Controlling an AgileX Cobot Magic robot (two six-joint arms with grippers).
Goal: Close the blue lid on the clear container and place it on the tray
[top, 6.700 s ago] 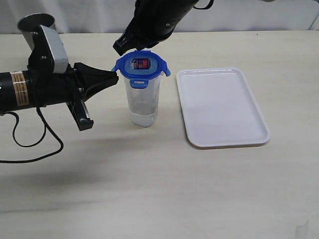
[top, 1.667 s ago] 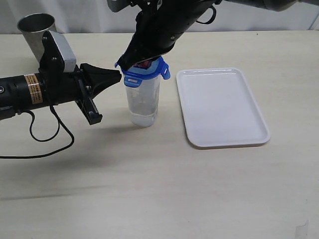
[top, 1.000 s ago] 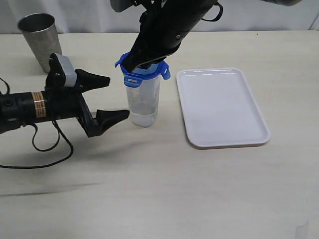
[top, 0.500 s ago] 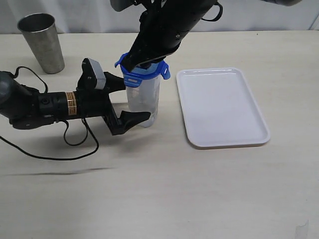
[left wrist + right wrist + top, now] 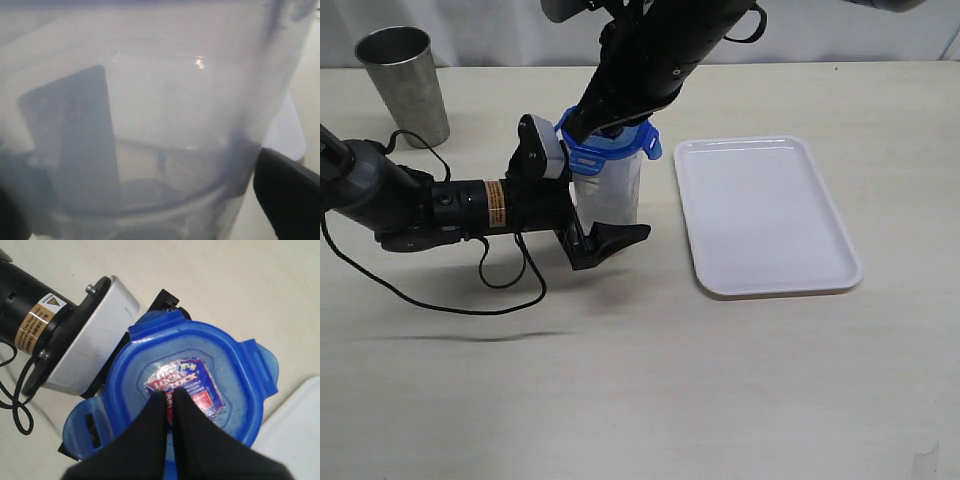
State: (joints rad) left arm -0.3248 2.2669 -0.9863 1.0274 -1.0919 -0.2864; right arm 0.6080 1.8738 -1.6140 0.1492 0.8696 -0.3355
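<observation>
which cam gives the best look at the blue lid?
Right wrist view: it looks down on the blue lid, showing sticker and flaps, with only the right gripper tips across it. Exterior view catches just its front edge under the arm. Left wrist view shows mostly the clear container wall.

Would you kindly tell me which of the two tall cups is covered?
The clear container, capped by the blue lid, near the tray; the grey metal cup at far left stands open.
</observation>
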